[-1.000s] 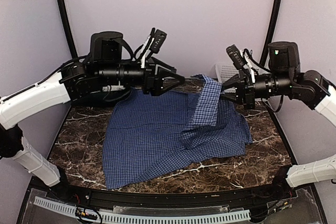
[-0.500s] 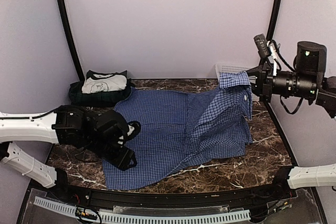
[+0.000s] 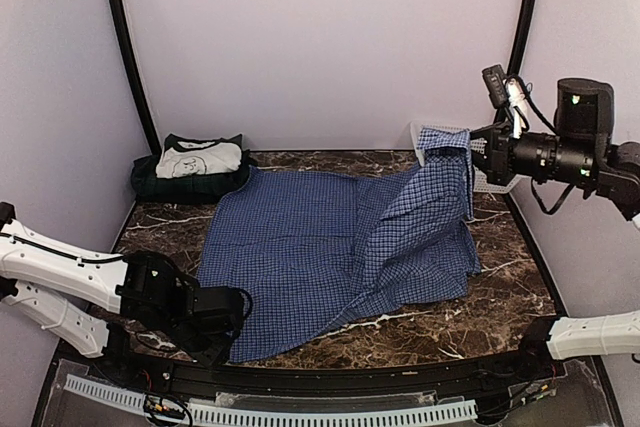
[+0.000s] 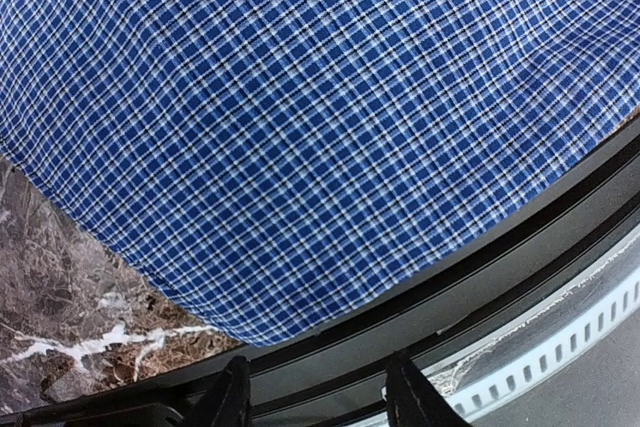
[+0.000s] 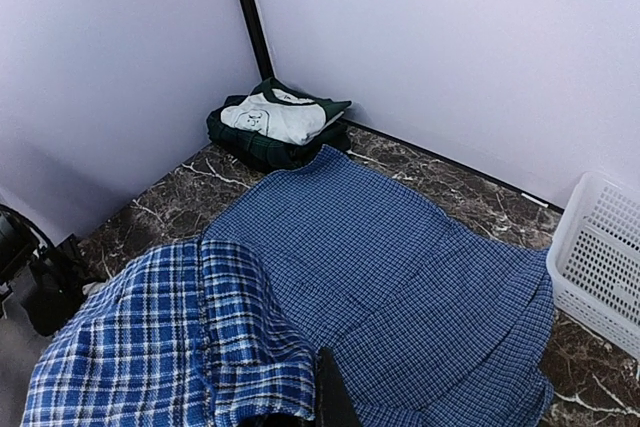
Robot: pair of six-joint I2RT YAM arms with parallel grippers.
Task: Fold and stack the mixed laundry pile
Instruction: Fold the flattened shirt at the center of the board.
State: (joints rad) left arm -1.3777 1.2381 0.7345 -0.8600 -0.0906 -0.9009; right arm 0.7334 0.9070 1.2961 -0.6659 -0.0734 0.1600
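Observation:
The blue-and-white check shirt (image 3: 320,247) lies spread over the marble table (image 3: 500,297), and its right part is pulled up into a hanging fold. My right gripper (image 3: 473,153) is high at the back right, shut on that raised edge of the shirt (image 5: 170,347); one dark finger (image 5: 332,395) shows beside the cloth. My left gripper (image 3: 236,313) is low at the near left, by the shirt's front corner. Its fingers (image 4: 232,395) stand apart with nothing between them, and the shirt's hem (image 4: 300,147) lies just ahead. A folded white garment with green parts (image 3: 200,157) rests on a dark green plaid one (image 3: 185,183) at the back left.
A white lattice basket (image 5: 600,247) stands at the back right, largely hidden behind the raised cloth in the top view. The black front rail (image 4: 480,277) runs just under my left gripper. Lavender walls close the back and sides.
My left arm swung from the back of the table down to the near-left corner of the shirt, its jaws narrowing. My right gripper carried the shirt's edge up and to the right.

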